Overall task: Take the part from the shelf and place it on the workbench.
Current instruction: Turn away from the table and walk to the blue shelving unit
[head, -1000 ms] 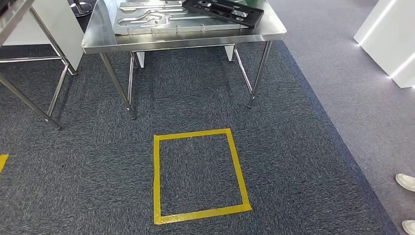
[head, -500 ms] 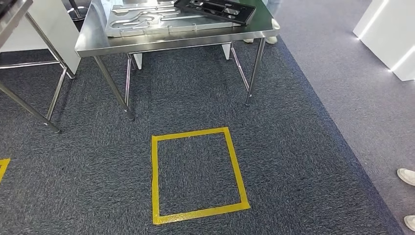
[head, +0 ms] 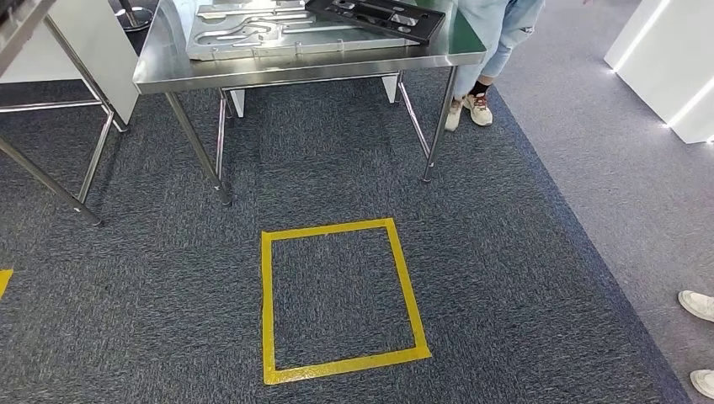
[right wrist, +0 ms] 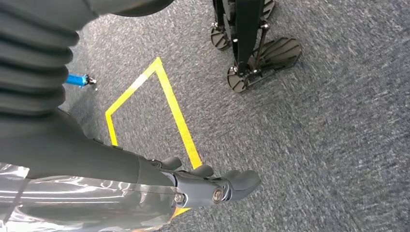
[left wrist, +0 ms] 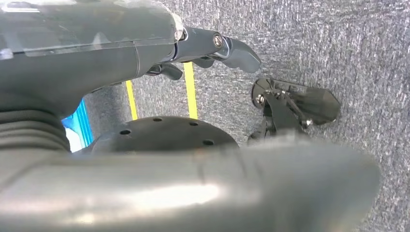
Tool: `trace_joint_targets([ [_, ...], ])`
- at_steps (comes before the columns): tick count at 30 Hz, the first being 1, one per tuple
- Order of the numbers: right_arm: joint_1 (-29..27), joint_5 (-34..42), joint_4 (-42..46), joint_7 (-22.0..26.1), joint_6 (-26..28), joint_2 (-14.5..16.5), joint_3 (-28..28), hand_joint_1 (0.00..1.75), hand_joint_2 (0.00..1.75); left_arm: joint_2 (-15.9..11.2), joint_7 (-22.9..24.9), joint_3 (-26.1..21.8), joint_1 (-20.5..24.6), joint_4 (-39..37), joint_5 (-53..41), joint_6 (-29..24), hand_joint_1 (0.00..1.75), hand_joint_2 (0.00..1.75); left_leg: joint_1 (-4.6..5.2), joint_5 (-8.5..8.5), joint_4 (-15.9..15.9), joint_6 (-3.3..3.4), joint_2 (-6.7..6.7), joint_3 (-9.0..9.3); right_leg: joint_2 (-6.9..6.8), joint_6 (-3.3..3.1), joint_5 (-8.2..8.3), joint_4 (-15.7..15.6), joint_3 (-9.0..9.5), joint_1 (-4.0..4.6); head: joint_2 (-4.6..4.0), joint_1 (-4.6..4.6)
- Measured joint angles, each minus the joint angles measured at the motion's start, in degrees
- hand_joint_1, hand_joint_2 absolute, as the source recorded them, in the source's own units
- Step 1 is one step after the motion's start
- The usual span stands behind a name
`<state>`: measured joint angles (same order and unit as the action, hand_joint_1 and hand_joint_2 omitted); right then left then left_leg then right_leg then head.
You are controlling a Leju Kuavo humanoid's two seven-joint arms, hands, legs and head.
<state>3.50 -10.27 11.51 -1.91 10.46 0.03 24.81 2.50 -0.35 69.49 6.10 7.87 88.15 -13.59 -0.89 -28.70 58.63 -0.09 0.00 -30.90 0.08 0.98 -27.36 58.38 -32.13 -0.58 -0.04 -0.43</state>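
Note:
A black flat part point(head: 375, 17) lies on the far right of a steel table point(head: 303, 71), partly resting over a silver machined plate point(head: 253, 34). Both are cut off by the top of the head view. My left hand point(left wrist: 203, 48) hangs beside my body above the carpet, fingers loosely apart, holding nothing. My right hand point(right wrist: 208, 186) hangs the same way on the other side, also with nothing in it, near a line of yellow tape point(right wrist: 176, 118).
A yellow taped square point(head: 268, 311) marks the carpet in front of the table. A person's legs point(head: 497, 34) stand at the table's right corner. Another person's white shoes point(head: 697, 305) are at the right edge. A second steel frame point(head: 50, 181) stands left, a white cabinet point(head: 674, 67) right.
A person has stepped into view at the table's right corner. The whole picture has shifted slightly, so the camera moved; the parts on the table lie as before.

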Motion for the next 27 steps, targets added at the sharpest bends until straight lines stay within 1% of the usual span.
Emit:
trace_joint_targets([
  [2, 0.0, -0.5, 0.0, 0.0, -0.6, 0.0, 0.0, 0.0, 0.0, 0.0, 0.0, 0.2, 0.0, 0.0, 0.0, 0.0, 0.0, 0.0, 0.22, 0.0, 0.1, 0.56, -0.03, -0.25, -0.09, 0.34, 0.2, -0.2, 0.03, -0.25, -0.01, -0.03],
  [3, 0.0, -0.7, 0.0, 0.0, -0.8, 0.0, 0.0, 0.0, 0.0, 0.0, 0.0, 0.2, 0.0, 0.0, 0.0, 0.0, 0.0, 0.0, 0.29, 0.13, 0.0, 0.94, -0.09, -0.33, -0.19, 0.57, 0.33, -0.4, 0.11, -0.31, -0.01, -0.04],
  [4, 0.0, -0.8, 0.0, 0.0, -0.9, 0.0, 0.0, 0.0, 0.0, 0.0, 0.0, 0.2, 0.0, 0.0, -0.1, 0.0, 0.0, 0.0, 0.28, 0.29, -0.4, 1.15, -0.15, -0.31, -0.28, 0.68, 0.41, -0.6, 0.18, -0.25, -0.01, -0.06],
  [6, 0.0, -0.9, -0.1, -0.1, -1.1, 0.1, 0.0, 0.0, 0.0, 0.0, 0.0, 0.3, 0.0, 0.0, -0.1, 0.0, 0.0, 0.0, 0.26, 0.55, -0.9, 1.39, -0.25, -0.22, -0.39, 0.84, 0.51, -0.8, 0.31, -0.12, 0.0, -0.07],
  [8, 0.0, -0.9, 0.0, -0.1, -1.1, 0.0, 0.0, 0.0, 0.0, 0.0, 0.0, 0.3, 0.0, 0.0, -0.1, 0.0, 0.0, 0.0, 0.22, 0.61, -1.0, 1.41, -0.26, -0.17, -0.4, 0.86, 0.51, -0.8, 0.32, -0.08, 0.0, -0.07],
  [10, 0.0, -1.0, 0.0, -0.1, -1.2, 0.0, 0.0, 0.0, 0.0, 0.0, 0.0, 0.3, 0.0, 0.0, -0.1, 0.0, 0.0, 0.0, -0.16, 1.19, -1.8, 1.55, -0.35, 0.33, -0.32, 0.93, -0.17, -0.2, 0.17, -0.15, 0.0, -0.01],
  [11, 0.0, -1.2, 0.0, -0.1, -1.2, 0.0, 0.0, 0.0, 0.0, 0.0, 0.0, 0.4, 0.0, 0.0, -0.1, 0.0, 0.0, 0.0, -0.39, 1.61, -2.3, 1.65, -0.52, 0.45, -0.25, 1.13, -2.3, 3.2, -1.27, -0.33, 0.0, 0.02],
  [12, -0.1, -1.2, -0.1, -0.3, -1.2, 0.0, 0.0, 0.0, 0.0, 0.0, 0.0, 0.5, -0.1, 0.0, -0.3, 0.0, 0.0, 0.0, -0.7, 2.04, -2.7, 1.6, -0.93, 0.49, -0.17, 1.53, -4.21, 7.0, -2.86, -0.74, 0.0, 0.05],
  [13, -0.2, -1.3, -0.1, -0.5, -1.2, 0.0, 0.0, 0.0, 0.0, 0.0, 0.0, 0.6, -0.1, 0.0, -0.4, 0.0, 0.0, 0.0, -0.95, 2.23, -2.7, 1.39, -1.46, 0.31, -0.14, 2.01, -5.36, 9.7, -3.98, -1.18, 0.0, 0.05],
  [14, -0.2, -1.3, -0.1, -0.7, -1.1, 0.0, 0.0, 0.0, 0.0, 0.0, 0.1, 0.7, -0.2, 0.0, -0.5, 0.0, 0.0, 0.0, -1.26, 2.33, -2.5, 1.0, -2.12, 0.1, -0.04, 2.58, -5.6, 11.0, -4.25, -1.74, 0.0, 0.05],
  [15, -0.3, -1.3, -0.1, -0.8, -1.1, 0.0, 0.0, 0.0, 0.0, 0.0, 0.1, 0.8, -0.2, 0.0, -0.6, 0.1, 0.0, 0.0, -1.64, 2.24, -2.2, 0.44, -2.79, -0.05, 0.35, 3.15, -3.7, 8.0, -2.53, -2.33, 0.0, 0.06],
  [16, -0.4, -1.3, -0.1, -0.8, -1.1, 0.1, 0.0, 0.0, 0.0, 0.0, 0.2, 0.8, -0.2, 0.0, -0.7, 0.2, 0.0, 0.0, -1.83, 2.03, -1.7, -0.2, -3.34, -0.25, 1.33, 3.55, -2.39, 4.4, -0.58, -2.6, 0.0, 0.1],
  [17, -0.4, -1.3, -0.2, -0.9, -1.0, 0.1, 0.0, 0.0, 0.0, 0.0, 0.2, 0.9, -0.1, 0.0, -0.7, 0.2, 0.0, 0.0, -1.9, 1.81, -1.2, -0.84, -3.85, -0.5, 2.11, 3.47, -1.52, 1.6, 0.87, -2.81, 0.0, 0.15],
  [18, -0.4, -1.3, -0.2, -0.9, -1.0, 0.2, 0.0, 0.0, 0.0, -0.1, 0.2, 0.9, -0.1, 0.0, -0.8, 0.2, 0.0, 0.0, -1.9, 1.72, -0.9, -1.46, -4.26, -0.72, 2.7, 3.16, -1.33, 0.2, 1.55, -2.77, 0.0, 0.19],
  [19, -0.4, -1.3, -0.3, -0.9, -0.9, 0.2, 0.0, 0.0, 0.0, -0.1, 0.3, 1.0, -0.1, 0.0, -0.8, 0.3, 0.0, 0.0, -1.83, 1.76, -0.9, -2.0, -4.66, -0.95, 2.88, 2.57, -1.63, 0.1, 1.52, -2.54, 0.0, 0.23],
  [20, -0.4, -1.3, -0.3, -0.9, -0.9, 0.2, 0.0, 0.0, 0.0, -0.1, 0.3, 1.0, -0.1, 0.0, -0.8, 0.3, 0.0, 0.0, -1.89, 1.89, -1.0, -2.42, -5.04, -1.07, 2.33, 1.78, -1.54, 0.3, 1.39, -2.47, 0.0, 0.25],
  [21, -0.3, -1.3, -0.3, -0.9, -0.8, 0.2, 0.0, 0.0, 0.0, -0.1, 0.3, 1.1, -0.2, 0.0, -0.8, 0.3, 0.0, 0.0, -2.03, 1.97, -1.1, -2.74, -5.17, -1.15, 1.79, 1.2, -1.52, 0.4, 1.3, -2.35, 0.0, 0.22],
  [22, -0.3, -1.3, -0.3, -1.0, -0.7, 0.2, 0.0, 0.0, 0.0, -0.1, 0.4, 1.1, -0.3, 0.0, -0.8, 0.3, 0.0, 0.0, -2.08, 1.57, -0.5, -2.86, -4.61, -1.45, 1.25, 0.6, -1.45, 0.4, 1.24, -2.3, 0.0, 0.17],
  [23, -0.4, -1.4, -0.3, -1.0, -0.7, 0.2, 0.0, 0.0, 0.0, -0.1, 0.4, 1.2, -0.3, 0.0, -0.8, 0.3, 0.0, 0.0, -2.08, 0.45, 1.2, -2.82, -3.64, -2.19, 0.65, 0.05, -1.35, 0.3, 1.15, -2.2, 0.0, 0.08],
  [24, -0.4, -1.4, -0.3, -1.1, -0.6, 0.2, 0.0, 0.0, 0.0, -0.1, 0.5, 1.2, -0.2, 0.0, -0.8, 0.3, 0.0, 0.0, -1.95, -1.35, 4.1, -2.66, -2.45, -3.51, 0.0, -0.41, -1.26, 0.3, 1.03, -1.98, 0.0, -0.03],
  [25, -0.5, -1.4, -0.3, -1.2, -0.5, 0.2, 0.0, 0.0, 0.0, -0.1, 0.6, 1.2, -0.2, 0.0, -0.9, 0.3, 0.0, 0.0, -1.72, -3.57, 8.2, -2.43, -1.35, -5.34, -0.67, -0.74, -1.22, 0.3, 0.9, -1.65, 0.0, -0.1],
  [26, -0.6, -1.5, -0.3, -1.4, -0.4, 0.2, 0.0, 0.0, 0.0, -0.1, 0.7, 1.2, -0.1, 0.0, -0.9, 0.3, 0.0, 0.0, -1.53, -5.55, 12.5, -2.23, -0.85, -7.22, -1.39, -0.97, -1.21, 0.3, 0.76, -1.29, 0.0, -0.14],
  [27, -0.6, -1.5, -0.4, -1.6, -0.4, 0.2, 0.0, 0.0, 0.0, -0.1, 0.8, 1.3, -0.1, 0.0, -1.0, 0.2, 0.0, 0.0, -1.31, -6.7, 15.6, -2.02, -0.64, -8.53, -2.1, -1.13, -1.21, 0.3, 0.68, -0.93, 0.0, -0.13],
])
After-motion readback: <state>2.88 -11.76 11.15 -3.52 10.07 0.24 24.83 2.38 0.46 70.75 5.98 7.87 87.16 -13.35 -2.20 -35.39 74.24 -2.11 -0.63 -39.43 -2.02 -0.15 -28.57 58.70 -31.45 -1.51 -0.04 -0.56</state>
